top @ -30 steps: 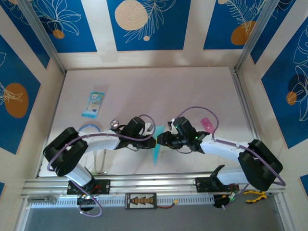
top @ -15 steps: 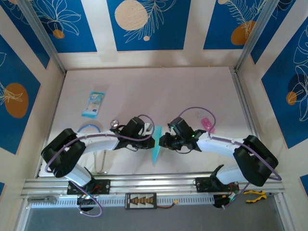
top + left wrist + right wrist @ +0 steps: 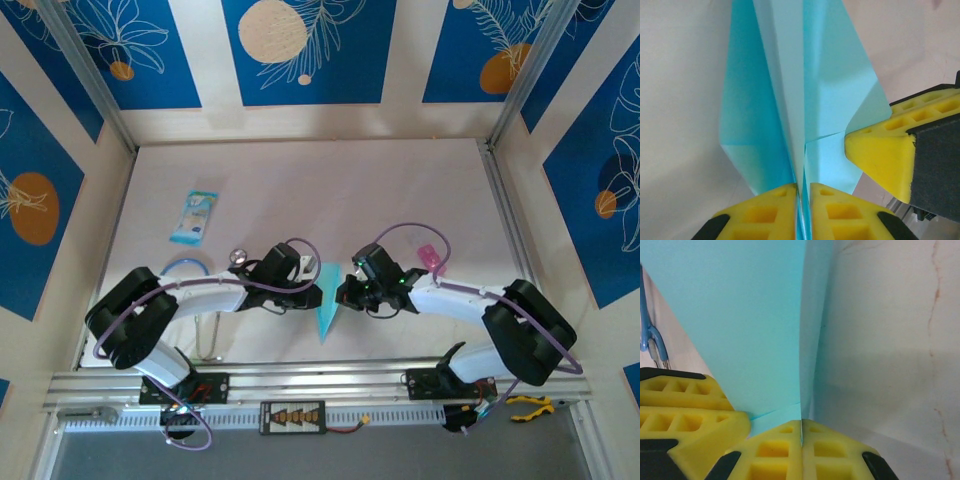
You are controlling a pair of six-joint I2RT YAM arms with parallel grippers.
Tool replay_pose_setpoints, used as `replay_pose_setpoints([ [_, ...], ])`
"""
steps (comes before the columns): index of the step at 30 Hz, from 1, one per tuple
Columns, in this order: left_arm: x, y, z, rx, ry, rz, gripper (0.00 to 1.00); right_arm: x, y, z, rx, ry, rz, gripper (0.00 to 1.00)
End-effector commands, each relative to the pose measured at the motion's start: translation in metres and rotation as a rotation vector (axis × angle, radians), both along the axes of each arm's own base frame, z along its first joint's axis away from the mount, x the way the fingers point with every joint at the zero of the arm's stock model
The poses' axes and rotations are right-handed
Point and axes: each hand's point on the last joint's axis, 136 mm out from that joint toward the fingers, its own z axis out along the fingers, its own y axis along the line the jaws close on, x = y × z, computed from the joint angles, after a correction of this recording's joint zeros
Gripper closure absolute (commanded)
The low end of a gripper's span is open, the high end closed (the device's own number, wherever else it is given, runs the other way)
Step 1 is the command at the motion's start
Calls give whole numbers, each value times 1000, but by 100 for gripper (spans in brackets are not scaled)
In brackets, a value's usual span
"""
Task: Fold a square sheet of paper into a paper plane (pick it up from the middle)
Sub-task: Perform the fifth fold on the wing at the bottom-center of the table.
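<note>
The paper plane point(image 3: 326, 308), a slim light-blue folded dart, hangs between the two grippers near the table's front middle. In the left wrist view its centre fold point(image 3: 790, 100) runs down between my left gripper point(image 3: 803, 189), whose yellow fingers are shut on it. The left gripper point(image 3: 316, 297) comes at it from the left. My right gripper point(image 3: 343, 296) meets it from the right. In the right wrist view the right gripper point(image 3: 801, 424) is shut tight on a thin edge of the plane point(image 3: 740, 315). Each wrist view also catches the other gripper's yellow fingers point(image 3: 875, 155).
A blue-and-white packet point(image 3: 194, 217) lies at the back left. A blue ring point(image 3: 185, 264) and a small round metal piece point(image 3: 238, 256) sit by the left arm. A tiny pink item point(image 3: 428, 258) lies beside the right arm. An aluminium rail point(image 3: 320, 382) runs along the near edge.
The right gripper has closed onto the plane's edge. More of the plane's length now shows between the two grippers, which stay close together.
</note>
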Motion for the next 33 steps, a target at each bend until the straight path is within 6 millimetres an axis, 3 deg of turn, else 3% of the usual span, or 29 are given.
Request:
replay_pose_setpoints([
  [1, -4, 5, -5, 37, -10, -17, 81, 0, 4, 0, 27, 19, -4, 100],
  [14, -7, 6, -19, 72, 17, -39, 70, -2, 11, -12, 44, 66, -5, 100],
  [33, 5, 8, -6, 110, -79, -55, 59, -1, 10, -15, 39, 68, -6, 100],
])
